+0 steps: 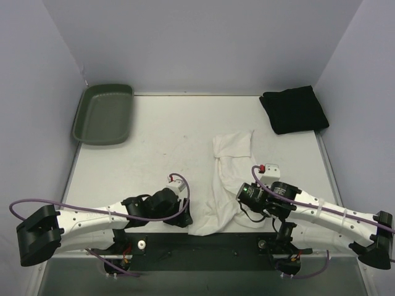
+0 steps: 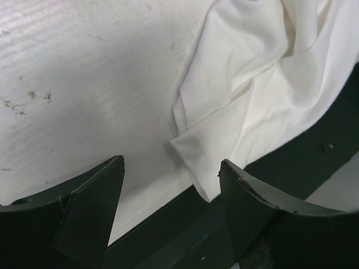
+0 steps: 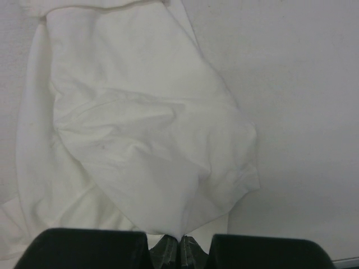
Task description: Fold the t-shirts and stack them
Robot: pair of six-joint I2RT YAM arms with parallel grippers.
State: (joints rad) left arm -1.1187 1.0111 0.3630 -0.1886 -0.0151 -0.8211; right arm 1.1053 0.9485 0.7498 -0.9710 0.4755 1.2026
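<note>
Pale lavender walls (image 1: pixel 197 43) box in a matte white table (image 1: pixel 154 129), faintly scuffed and speckled near the front. At the far left corner sits a dark green plastic tray (image 1: pixel 103 114), shallow, with rounded corners. At the far right corner the black t-shirt (image 1: pixel 294 110) lies folded into a thick, soft, roughly square pad.

The white t-shirt (image 1: pixel 225 179) lies near the front middle, between the two arms. It is a long, rumpled band of thin cloth, its far end flatter and squarer, its near end bunched and spilling onto the black mounting strip (image 1: pixel 203 243) at the table's edge.

The right gripper (image 3: pixel 179 241) has its dark fingers pressed together on a puckered point of the white cloth, which fans away from it in loose creases. The left gripper (image 2: pixel 172 168) stands wide apart, holding nothing. Its two blunt, dark fingertips sit either side of a smooth folded corner of the shirt, just above the table.
</note>
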